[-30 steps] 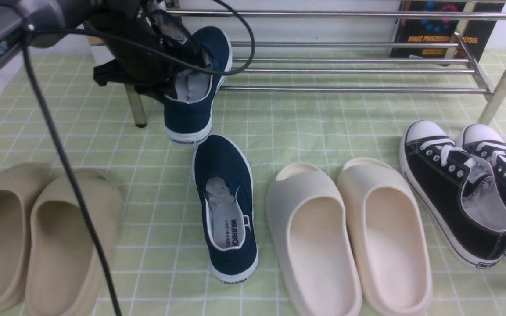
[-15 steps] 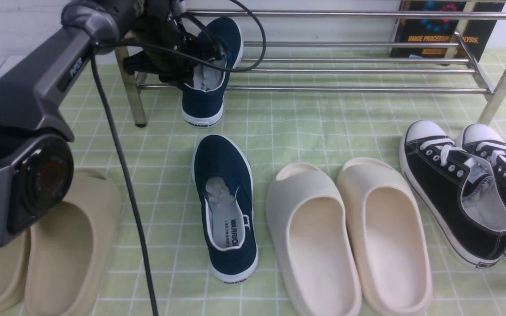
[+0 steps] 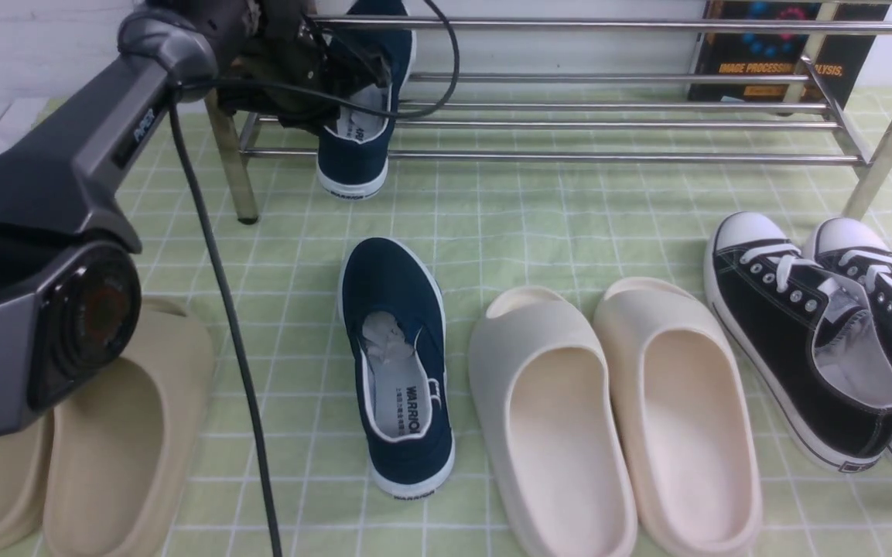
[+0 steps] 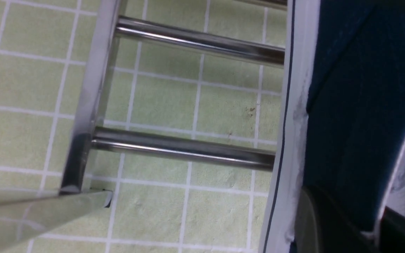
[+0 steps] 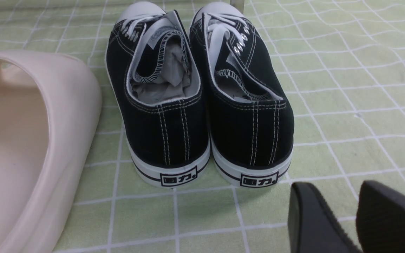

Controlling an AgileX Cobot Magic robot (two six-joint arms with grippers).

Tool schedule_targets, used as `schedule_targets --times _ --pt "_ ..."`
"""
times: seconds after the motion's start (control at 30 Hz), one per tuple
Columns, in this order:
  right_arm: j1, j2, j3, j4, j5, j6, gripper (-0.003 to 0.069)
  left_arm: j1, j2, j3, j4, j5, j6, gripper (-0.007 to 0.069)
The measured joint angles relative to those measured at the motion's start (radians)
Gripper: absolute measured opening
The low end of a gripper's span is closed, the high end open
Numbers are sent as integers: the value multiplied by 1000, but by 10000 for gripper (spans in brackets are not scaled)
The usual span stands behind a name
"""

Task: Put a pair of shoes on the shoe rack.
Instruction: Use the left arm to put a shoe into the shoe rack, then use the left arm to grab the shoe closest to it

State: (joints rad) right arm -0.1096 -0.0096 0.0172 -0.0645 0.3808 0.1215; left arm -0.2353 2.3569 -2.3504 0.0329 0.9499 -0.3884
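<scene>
Showing two navy shoes, four foam slides, two black sneakers.

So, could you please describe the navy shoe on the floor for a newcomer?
Before the steel shoe rack runs a row of footwear on green checked cloth. The navy slip-on lies alone between beige slides and cream slides, the row's only blue shoe.
</scene>
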Motion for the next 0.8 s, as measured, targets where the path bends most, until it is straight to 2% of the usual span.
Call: schedule_targets --times 0.2,0.3,0.43,0.53,0.7,0.77,0.8 --pt "0 0 0 0 0 0 239 0 -26 -3 28 11 -2 194" --pt "0 0 0 0 0 0 239 0 -80 -3 45 87 -1 255" --pt "0 0 0 0 0 0 239 0 -208 -4 80 222 30 281" --pt "0 0 0 0 0 0 239 0 -273 -4 86 276 39 275" --pt "0 0 0 0 0 0 239 -4 -417 -7 72 301 65 185" --pt "0 0 0 0 0 0 239 -13 -477 -7 41 301 83 134" --pt "0 0 0 0 0 0 239 -33 -529 -5 16 301 97 78"
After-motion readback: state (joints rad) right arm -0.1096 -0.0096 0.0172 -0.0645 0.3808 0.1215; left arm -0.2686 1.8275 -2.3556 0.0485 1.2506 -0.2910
